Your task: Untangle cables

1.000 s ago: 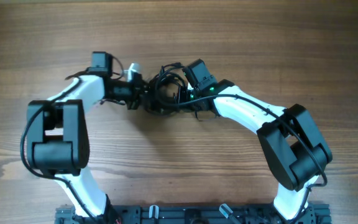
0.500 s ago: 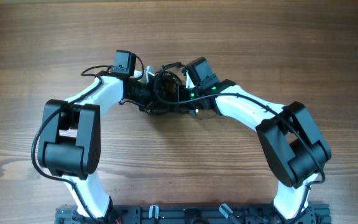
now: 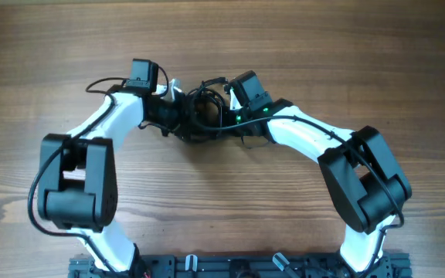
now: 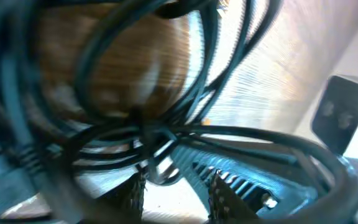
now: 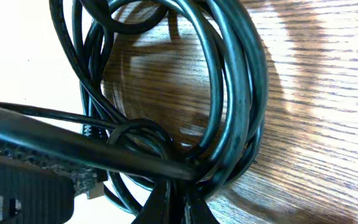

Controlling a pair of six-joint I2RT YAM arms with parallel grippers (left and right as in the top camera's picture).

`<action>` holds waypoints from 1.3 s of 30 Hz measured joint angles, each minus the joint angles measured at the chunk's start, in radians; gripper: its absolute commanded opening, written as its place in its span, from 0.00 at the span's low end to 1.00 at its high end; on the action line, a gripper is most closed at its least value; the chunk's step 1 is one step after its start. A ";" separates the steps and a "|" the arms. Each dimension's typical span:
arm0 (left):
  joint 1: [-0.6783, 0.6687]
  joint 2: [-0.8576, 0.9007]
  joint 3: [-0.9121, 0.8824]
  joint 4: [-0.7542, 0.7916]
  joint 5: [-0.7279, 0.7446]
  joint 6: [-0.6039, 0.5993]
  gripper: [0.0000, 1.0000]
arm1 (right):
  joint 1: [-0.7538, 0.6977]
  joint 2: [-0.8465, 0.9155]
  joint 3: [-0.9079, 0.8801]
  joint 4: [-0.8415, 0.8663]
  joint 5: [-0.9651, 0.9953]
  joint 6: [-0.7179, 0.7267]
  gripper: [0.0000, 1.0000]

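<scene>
I can read no letters, numbers, brand marks or signs in any of my views. Nothing is printed on the bundle of thin black cables [image 3: 205,108], nothing on the brown wood-grain table [image 3: 361,46], and the small green light [image 3: 242,118] on my right wrist carries no writing.

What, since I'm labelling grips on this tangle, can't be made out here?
1. Overhead: the cables are too small to tell strands apart; the left gripper and right gripper cover the bunch's sides.
2. Left wrist: strands blurred, too near the lens; crossings unclear.
3. Right wrist: the bottom edge cuts off the fingers, the top edge the loops.
</scene>
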 measured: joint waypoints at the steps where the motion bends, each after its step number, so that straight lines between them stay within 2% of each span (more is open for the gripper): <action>1: -0.001 -0.005 0.002 -0.025 -0.045 -0.011 0.36 | 0.000 0.000 0.000 0.000 0.000 0.000 0.04; 6: -0.061 -0.005 0.002 -0.046 -0.216 -0.118 0.43 | 0.000 0.000 0.000 0.000 0.000 0.000 0.04; 10: -0.138 -0.005 0.002 0.008 -0.294 -0.212 0.41 | 0.000 0.000 0.000 -0.001 0.002 0.000 0.04; 11: -0.146 -0.005 0.002 0.011 -0.302 -0.224 0.38 | 0.000 0.000 0.000 -0.002 0.002 0.000 0.04; 15: -0.163 -0.003 0.002 0.019 -0.348 -0.290 0.06 | 0.000 0.000 0.000 -0.001 0.003 0.000 0.04; 20: -0.166 -0.001 0.002 0.043 -0.359 -0.301 0.04 | 0.000 0.000 0.000 -0.004 0.003 0.000 0.04; 22: -0.130 0.000 0.001 0.052 -0.280 -0.272 0.04 | 0.000 0.000 0.000 -0.009 0.003 -0.008 0.04; 26: 0.074 0.014 -0.002 0.048 0.069 -0.106 0.04 | 0.002 0.000 0.004 0.011 -0.008 -0.024 0.04; 31: 0.248 0.018 -0.010 -0.035 0.313 0.092 0.04 | 0.018 0.000 0.017 0.018 -0.042 -0.042 0.04; 34: 0.325 0.018 -0.010 -0.072 0.390 0.201 0.04 | 0.010 0.005 -0.004 -0.026 -0.024 -0.078 0.04; 39: 0.325 0.018 -0.010 -0.077 0.397 0.275 0.04 | 0.008 0.011 -0.006 -0.031 -0.006 -0.105 0.05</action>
